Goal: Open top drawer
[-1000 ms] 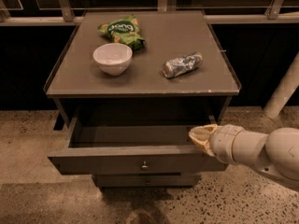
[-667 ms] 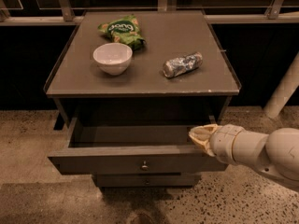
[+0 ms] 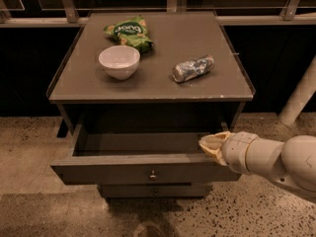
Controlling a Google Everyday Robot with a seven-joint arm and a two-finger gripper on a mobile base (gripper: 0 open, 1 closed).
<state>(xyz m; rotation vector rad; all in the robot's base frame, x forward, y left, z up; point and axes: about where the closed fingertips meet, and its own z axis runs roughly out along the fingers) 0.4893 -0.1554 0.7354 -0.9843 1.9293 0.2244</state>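
Below the tabletop [image 3: 163,80], shows no change from a second ago: top drawer [image 3: 113,172] pulled well out, gripper [image 3: 210,143] at its right front rim, grasp cannot tell, so reads as essentially done.

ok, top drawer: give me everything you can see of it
The top drawer stands pulled well out beneath the table top. Flat grey front, matte, one small round metal knob at centre. It sits level; no contents visible inside. The gripper is at the right end of the front's upper edge, apparently touching it.
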